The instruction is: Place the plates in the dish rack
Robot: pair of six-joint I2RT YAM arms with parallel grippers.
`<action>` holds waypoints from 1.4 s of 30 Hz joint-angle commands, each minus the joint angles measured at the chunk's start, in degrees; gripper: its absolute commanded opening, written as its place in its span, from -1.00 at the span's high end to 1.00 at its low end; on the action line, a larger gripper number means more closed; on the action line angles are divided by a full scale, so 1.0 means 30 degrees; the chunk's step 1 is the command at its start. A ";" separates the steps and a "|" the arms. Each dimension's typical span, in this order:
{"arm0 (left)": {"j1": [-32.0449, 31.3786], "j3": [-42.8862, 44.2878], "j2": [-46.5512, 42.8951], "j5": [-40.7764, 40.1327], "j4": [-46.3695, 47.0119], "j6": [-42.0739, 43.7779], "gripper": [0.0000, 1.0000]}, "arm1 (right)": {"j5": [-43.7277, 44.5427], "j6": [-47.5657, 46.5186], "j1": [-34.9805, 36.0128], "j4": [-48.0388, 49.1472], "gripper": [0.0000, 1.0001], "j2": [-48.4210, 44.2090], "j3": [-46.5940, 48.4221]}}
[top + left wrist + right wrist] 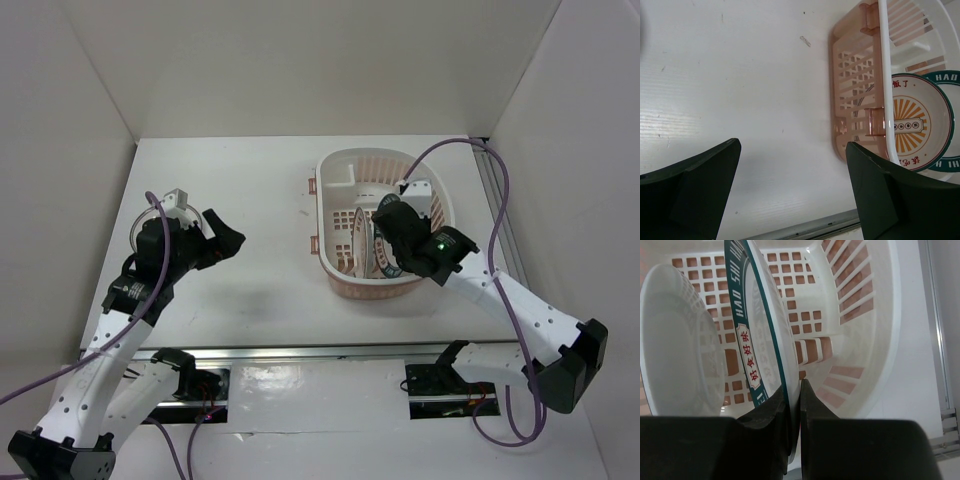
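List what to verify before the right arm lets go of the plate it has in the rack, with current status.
1. Grip: right gripper shut on the edge of the lettered-rim plate: ok.
2. Placement: that plate stands on edge inside the dish rack: ok.
3. Seating: its lower edge resting on the rack base: cannot tell, hidden by the gripper.
4. Neighbour: the sunburst plate stands beside it, apart near the top, but contact lower down is hidden: cannot tell.
5. Other arm: left gripper open, empty, over the table outside the rack: ok.
6. Remaining work: third plate still on the table beneath the left arm: not done.
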 commanded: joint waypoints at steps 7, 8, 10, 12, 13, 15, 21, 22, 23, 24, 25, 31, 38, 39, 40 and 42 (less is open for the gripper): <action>-0.0050 0.0357 -0.0228 -0.0001 0.0317 0.0283 -1.00 | 0.1075 0.0946 0.0129 0.1883 1.00 0.0163 -0.0344; -0.0050 0.0357 -0.0228 -0.0001 0.0317 0.0283 -1.00 | 0.1075 0.0946 0.0129 0.1885 1.00 0.0163 -0.0518; -0.0050 0.0357 -0.0228 -0.0177 0.0141 0.0283 -1.00 | 0.1249 0.1120 0.0129 0.1885 1.00 0.0163 -0.0694; -0.0050 0.0357 -0.0228 -0.0177 0.0141 0.0283 -1.00 | 0.1251 0.1122 0.0129 0.1885 1.00 0.0339 -0.0696; -0.0050 0.0357 -0.0228 -0.0177 0.0141 0.0283 -1.00 | 0.1251 0.1122 0.0129 0.1885 1.00 0.0339 -0.0696; -0.0050 0.0357 -0.0228 -0.0177 0.0141 0.0283 -1.00 | 0.1251 0.1122 0.0129 0.1885 1.00 0.0339 -0.0696; -0.0050 0.0357 -0.0404 -0.0177 0.0141 0.0283 -1.00 | 0.1251 0.1472 0.0305 0.1885 1.00 0.0514 -0.0871; -0.0050 0.0357 -0.0404 -0.0177 0.0141 0.0283 -1.00 | 0.1251 0.1474 0.0305 0.1885 1.00 0.0514 -0.0871; -0.0050 0.0357 -0.0404 -0.0177 0.0141 0.0283 -1.00 | 0.1251 0.1648 0.0508 0.1885 1.00 0.0514 -0.0871; -0.0050 0.0357 -0.0404 -0.0177 0.0141 0.0283 -1.00 | 0.1251 0.1649 0.0510 0.1885 1.00 0.0514 -0.0871; -0.0050 0.0357 -0.0404 -0.0177 0.0141 0.0283 -1.00 | 0.1425 0.1881 0.0684 0.1711 0.99 0.0746 -0.0871; -0.0050 0.0357 -0.0404 -0.0177 0.0141 0.0283 -1.00 | 0.1632 0.2439 0.1037 0.1504 0.94 0.1130 -0.0871; -0.0050 0.0357 -0.0404 -0.0353 -0.0033 0.0283 -1.00 | 0.1808 0.3173 0.1389 0.0977 0.64 0.1684 -0.0464; -0.0050 0.0357 -0.0404 -0.0353 -0.0034 0.0283 -1.00 | 0.1808 0.3405 0.1592 0.0803 0.60 0.1686 -0.0461; -0.0050 0.0531 -0.0404 -0.0353 -0.0034 0.0283 -1.00 | 0.2011 0.3639 0.1594 0.0627 0.57 0.1686 -0.0461; -0.0050 0.0532 -0.0404 -0.0353 -0.0034 0.0283 -1.00 | 0.2013 0.3874 0.1799 0.0451 0.40 0.1686 -0.0286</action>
